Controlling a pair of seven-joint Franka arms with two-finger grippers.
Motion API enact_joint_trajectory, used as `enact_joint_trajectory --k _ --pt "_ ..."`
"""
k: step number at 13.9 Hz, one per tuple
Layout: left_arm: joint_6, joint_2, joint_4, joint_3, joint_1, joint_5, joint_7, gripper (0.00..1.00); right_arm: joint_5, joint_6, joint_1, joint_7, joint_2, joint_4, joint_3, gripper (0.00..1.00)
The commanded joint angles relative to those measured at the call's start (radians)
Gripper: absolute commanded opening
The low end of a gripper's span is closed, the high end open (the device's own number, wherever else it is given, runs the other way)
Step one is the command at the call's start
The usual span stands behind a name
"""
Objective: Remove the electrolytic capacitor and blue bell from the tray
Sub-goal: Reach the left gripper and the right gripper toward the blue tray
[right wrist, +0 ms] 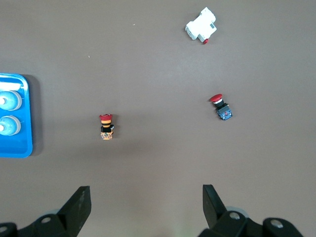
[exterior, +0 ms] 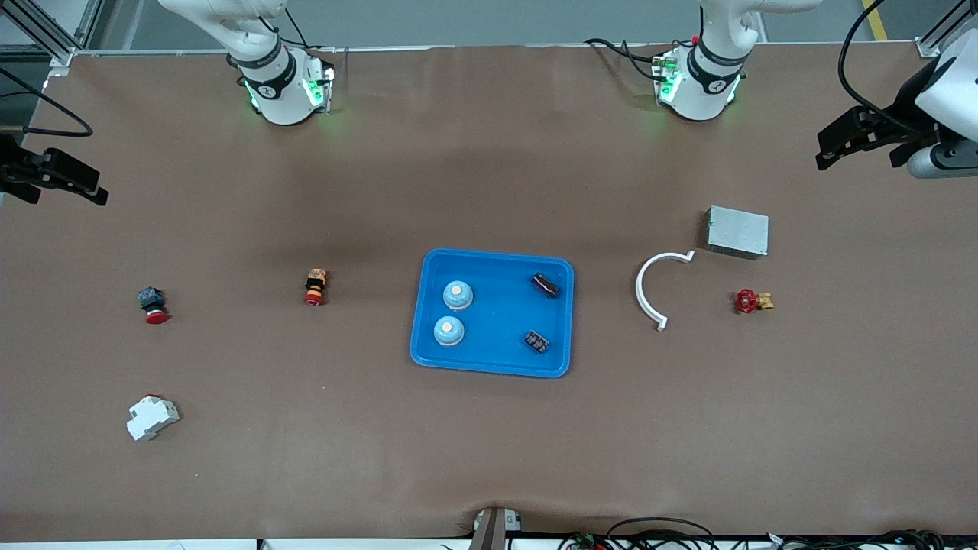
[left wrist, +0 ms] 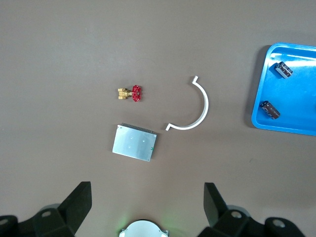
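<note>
Brown paper covers the table [exterior: 489, 458]. Blue tray [exterior: 428, 336] at centre holds two bells [exterior: 458, 295] at 9 o'clock, two capacitors [exterior: 545, 285] at 3 o'clock. Left gripper [exterior: 829, 149] and right gripper [exterior: 95, 191] wait over the table ends, fingers spread, empty.

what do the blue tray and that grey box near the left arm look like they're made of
Blue tray: probably moulded plastic, given its uniform saturated colour, rounded rim and soft sheen. Grey box: likely sheet metal, with a flat, dull silvery face and crisp edges; a ridged edge shows in the left wrist view.
</note>
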Motion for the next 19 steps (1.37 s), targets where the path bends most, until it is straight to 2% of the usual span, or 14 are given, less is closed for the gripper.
enact_joint_trajectory --k 1,9,12,17,19 --pt "-0.016 -0.016 0.014 -0.004 0.005 -0.013 0.008 1.0 0.004 0.004 -0.018 -0.001 -0.017 -0.009 0.01 1.0" --pt "-0.016 0.01 -0.004 0.0 0.004 -0.015 -0.005 1.0 0.006 0.008 -0.017 0.0 -0.016 -0.006 0.012 1.0" --pt "0.02 0.057 -0.024 -0.016 -0.009 -0.005 -0.028 1.0 0.009 0.008 -0.017 0.0 -0.011 0.0 0.012 1.0" --pt "0.201 0.074 -0.191 -0.032 -0.01 -0.007 -0.103 1.0 0.013 0.038 0.003 0.002 0.005 0.003 0.018 1.0" --pt "0.291 0.1 -0.249 -0.056 -0.01 -0.007 -0.166 1.0 0.013 0.05 0.041 0.003 0.022 0.003 0.018 1.0"
